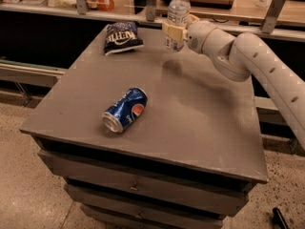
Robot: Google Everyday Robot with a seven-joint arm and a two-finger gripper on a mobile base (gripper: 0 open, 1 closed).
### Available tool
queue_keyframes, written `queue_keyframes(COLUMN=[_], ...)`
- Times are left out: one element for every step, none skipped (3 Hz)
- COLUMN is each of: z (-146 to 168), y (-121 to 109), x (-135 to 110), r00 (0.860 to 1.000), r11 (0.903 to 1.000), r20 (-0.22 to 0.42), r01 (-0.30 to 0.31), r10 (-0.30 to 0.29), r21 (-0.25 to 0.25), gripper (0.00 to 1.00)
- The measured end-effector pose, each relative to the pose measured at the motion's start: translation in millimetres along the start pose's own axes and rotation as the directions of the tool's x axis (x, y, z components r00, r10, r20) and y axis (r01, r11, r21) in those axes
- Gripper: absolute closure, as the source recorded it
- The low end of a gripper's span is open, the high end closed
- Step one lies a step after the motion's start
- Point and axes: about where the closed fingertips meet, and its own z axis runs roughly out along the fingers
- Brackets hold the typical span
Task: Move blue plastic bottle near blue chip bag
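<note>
In the upper left of the frame the blue chip bag [123, 37] lies flat near the far left corner of the grey table [205, 123], its white lettering facing up. Below it, left of centre, a blue soda can [125, 109] lies on its side, well apart from the bag and from everything else. Moving right, at the upper centre of the frame, the blue plastic bottle [178, 9] stands upright with its white cap on top. Its base appears to hang a little above the tabletop, with a faint shadow on the surface beneath it. It is to the right of the bag, near it but not beside it. The gripper [175, 32] is clenched around the bottle's lower body, a pale finger pad pressed against the side facing the camera. The bottle looks like thin clear plastic, so it is probably light if empty and heavier and top-steady if filled, and I cannot tell which. Its wall is likely smooth, slippery and easy to dent. A grasp low on the body, as here, seems sound, since a firm squeeze there should keep it from tipping or sliding. Further right, the white arm [248, 56] reaches in from the right edge of the frame, sloping up and leftward, with its wrist roughly level and the claw pointing left toward the bag.
</note>
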Motion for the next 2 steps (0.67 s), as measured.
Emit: queue_keyframes(z=[29.8, 54.9], y=[1.6, 6.7], x=[5.3, 20.8], r00=[1.000, 0.998], r11=[0.9992, 0.9954], r20=[-0.011, -0.043], r01=[0.019, 0.034], r10=[-0.019, -0.038], r21=[-0.034, -0.090], gripper=[1.00, 1.00])
